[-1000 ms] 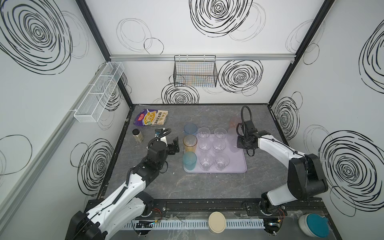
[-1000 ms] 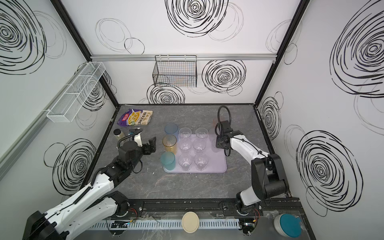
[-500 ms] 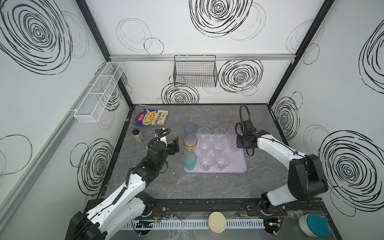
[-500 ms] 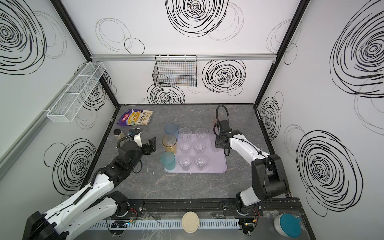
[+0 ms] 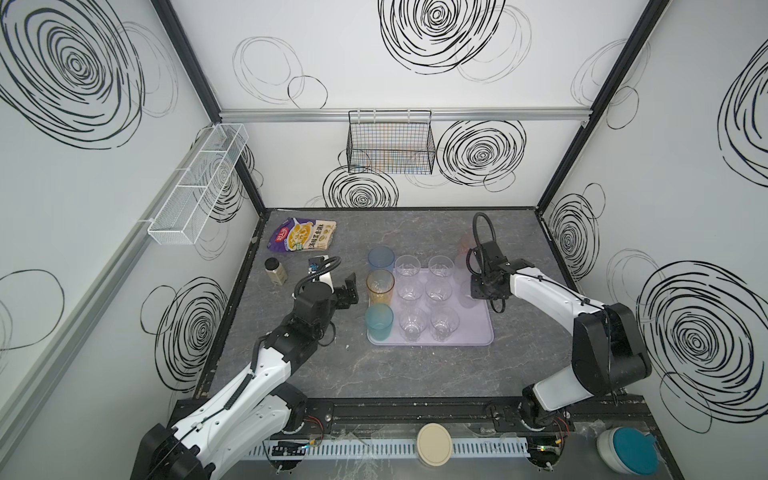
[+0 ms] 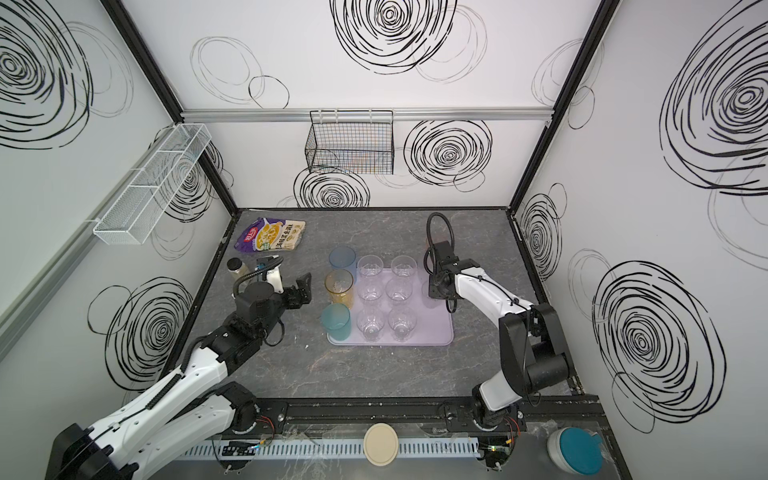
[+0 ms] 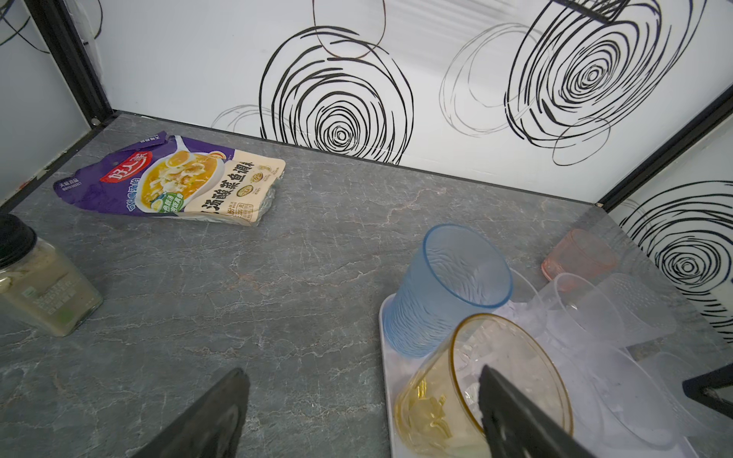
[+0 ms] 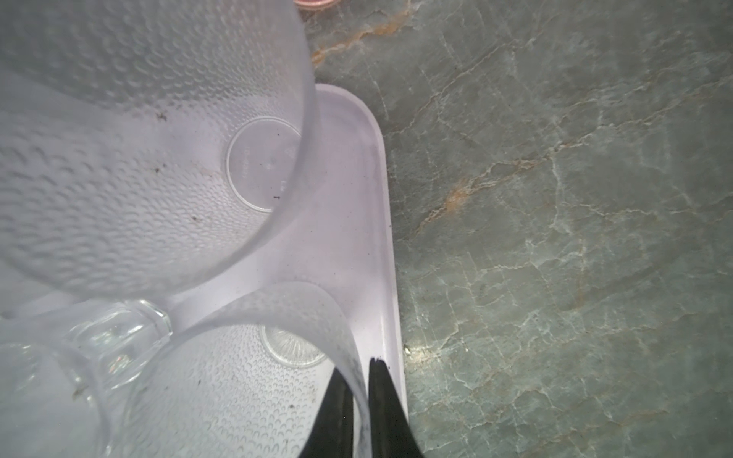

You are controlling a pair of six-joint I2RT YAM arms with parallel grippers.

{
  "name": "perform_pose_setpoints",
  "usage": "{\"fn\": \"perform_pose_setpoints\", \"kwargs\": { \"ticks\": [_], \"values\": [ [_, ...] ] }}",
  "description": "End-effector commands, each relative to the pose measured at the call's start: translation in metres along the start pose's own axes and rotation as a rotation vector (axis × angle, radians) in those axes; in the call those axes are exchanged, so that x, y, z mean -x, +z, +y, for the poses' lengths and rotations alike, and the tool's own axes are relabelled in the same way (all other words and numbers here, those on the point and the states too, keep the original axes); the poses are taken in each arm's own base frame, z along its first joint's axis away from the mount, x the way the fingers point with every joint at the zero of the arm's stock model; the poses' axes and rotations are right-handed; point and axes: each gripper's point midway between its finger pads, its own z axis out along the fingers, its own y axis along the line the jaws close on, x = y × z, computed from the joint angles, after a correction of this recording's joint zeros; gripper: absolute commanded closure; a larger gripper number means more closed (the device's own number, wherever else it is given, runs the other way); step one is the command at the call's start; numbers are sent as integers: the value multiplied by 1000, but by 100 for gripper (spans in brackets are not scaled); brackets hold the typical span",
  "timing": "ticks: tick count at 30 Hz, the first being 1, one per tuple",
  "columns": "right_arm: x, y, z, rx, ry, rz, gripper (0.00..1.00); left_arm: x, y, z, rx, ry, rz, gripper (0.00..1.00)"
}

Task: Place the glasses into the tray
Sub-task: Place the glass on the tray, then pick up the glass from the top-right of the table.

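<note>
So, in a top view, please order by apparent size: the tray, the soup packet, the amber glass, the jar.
In a top view, largest to smallest: tray, soup packet, amber glass, jar. The last two look close; the taller glass is nearer the camera, so unsure.

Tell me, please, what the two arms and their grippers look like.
The left arm and right arm have white shells, black joints and a black cable looping at the wrist. The left gripper and right gripper have flat black tapering fingers.

Pink glass point(image 8: 315, 3) cut off by frame edge, nearer frosted glass point(image 8: 218, 396) cropped, jar point(image 7: 43, 289) partly cropped
</note>
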Motion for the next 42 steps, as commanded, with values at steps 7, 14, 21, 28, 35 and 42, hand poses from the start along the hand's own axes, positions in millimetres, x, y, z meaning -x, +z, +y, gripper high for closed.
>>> {"fn": "perform_pose_setpoints", "kwargs": {
  "ticks": [7,14,21,28,35,42],
  "values": [
    [2,-8,-6,-33,-12,-10,75,14,-2,-4,-19,-31,-47,7],
    [38,-46,-10,56,53,-92,64,15,0,0,4,-32,-58,7],
    [119,-76,-36,140,247,-337,53,19,-2,-24,5,29,-73,8],
    [158,-40,-41,194,373,-367,48,14,-22,-112,-141,241,-88,7],
    [167,22,-25,212,373,-206,48,-35,-22,-209,-424,384,55,5],
    [169,55,-22,221,376,-182,51,-76,-23,-241,-509,449,141,3]
  ]
}}
